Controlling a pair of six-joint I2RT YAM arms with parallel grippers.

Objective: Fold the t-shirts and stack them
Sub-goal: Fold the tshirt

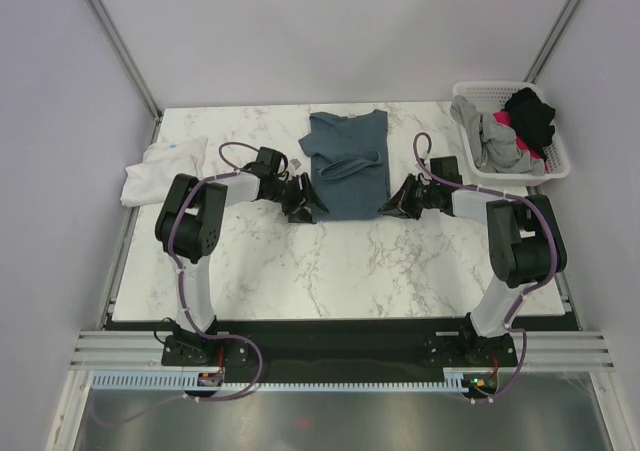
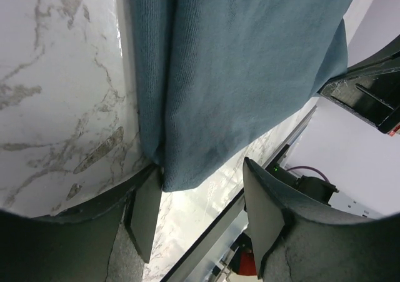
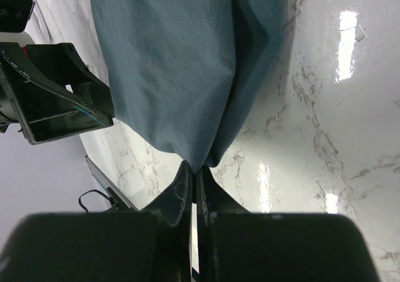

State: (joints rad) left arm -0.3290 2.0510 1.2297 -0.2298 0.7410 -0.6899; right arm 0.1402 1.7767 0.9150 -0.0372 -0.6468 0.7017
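Middle of the worktop, toward the far side, lies one slate-blue t-shirt. Right tool is pinched tight on its near-right corner. Left tool has its jaws apart at the near-left corner, cloth touching one finger. One white t-shirt lies far left. One grey t-shirt and one black t-shirt sit in the basket, far right.

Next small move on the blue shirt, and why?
Probably close the left gripper on the near-left corner: the right gripper's jaws pinch a near corner of the slate-blue t-shirt, which lies flat on the table, and the left gripper has its jaws open, its corner loose.
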